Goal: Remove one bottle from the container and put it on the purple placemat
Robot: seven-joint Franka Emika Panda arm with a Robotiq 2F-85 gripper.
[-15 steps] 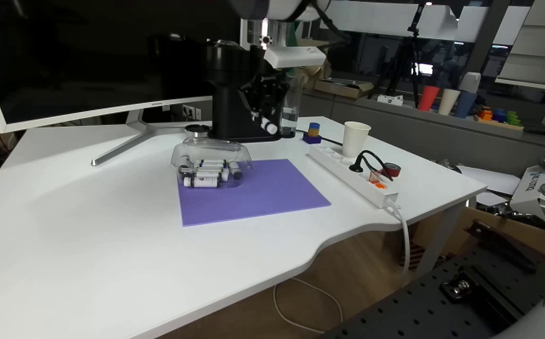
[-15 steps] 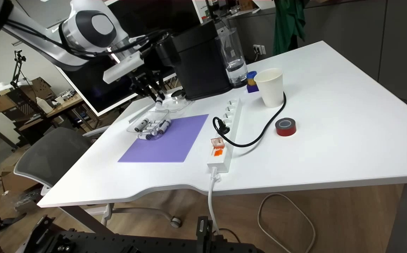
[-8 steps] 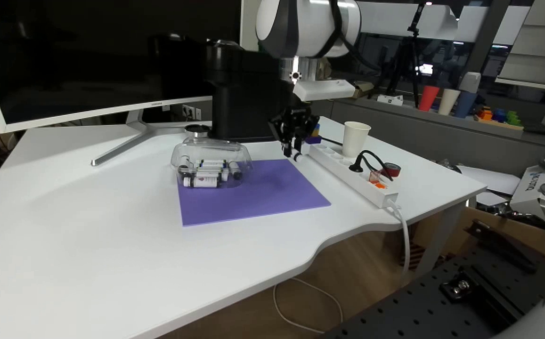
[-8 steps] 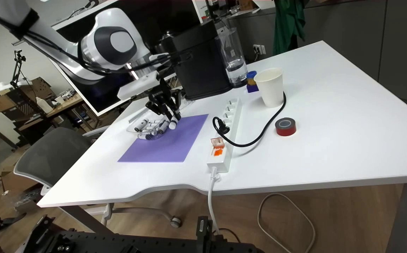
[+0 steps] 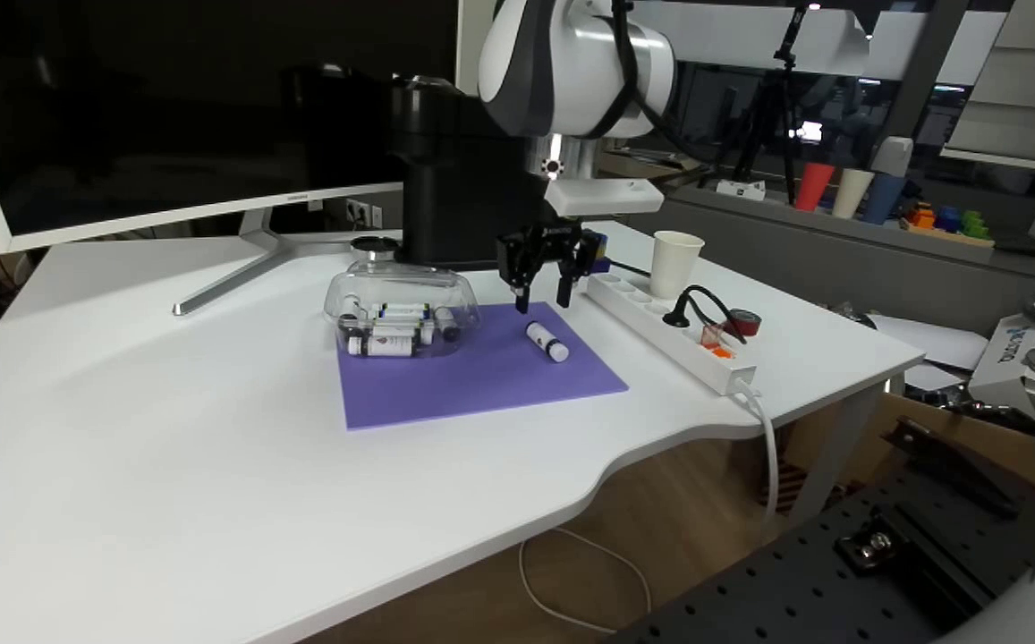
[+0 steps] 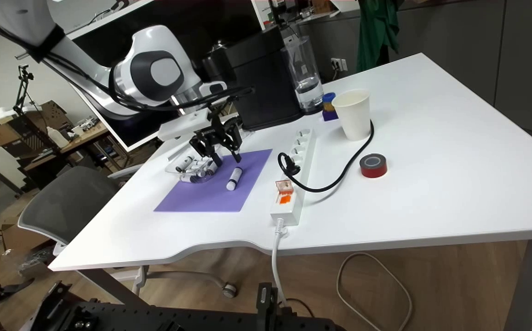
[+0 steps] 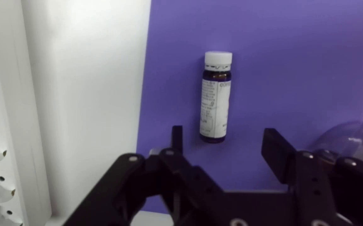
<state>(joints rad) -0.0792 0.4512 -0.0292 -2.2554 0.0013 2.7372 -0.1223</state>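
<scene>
One small white-labelled bottle with a white cap (image 5: 547, 342) lies on its side on the purple placemat (image 5: 481, 389). It also shows in an exterior view (image 6: 234, 179) and in the wrist view (image 7: 216, 100). My gripper (image 5: 543, 302) is open and empty above the mat, just behind the bottle's base end; its fingers stand apart in the wrist view (image 7: 222, 128). The container, a clear plastic tray (image 5: 401, 284), holds several like bottles at the mat's back corner; its edge shows in the wrist view (image 7: 338, 136). In an exterior view the gripper (image 6: 228, 160) partly hides it.
A white power strip (image 5: 660, 326) with a black plug lies beside the mat. A white cup (image 5: 674, 264) and red tape roll (image 5: 743, 322) stand near it. A black machine (image 5: 472, 188) and a monitor stand (image 5: 258, 255) stand behind.
My gripper has come from the back beside the black machine, carrying the bottle forward and down over the mat. It has opened, and the bottle now lies on the mat below it.
</scene>
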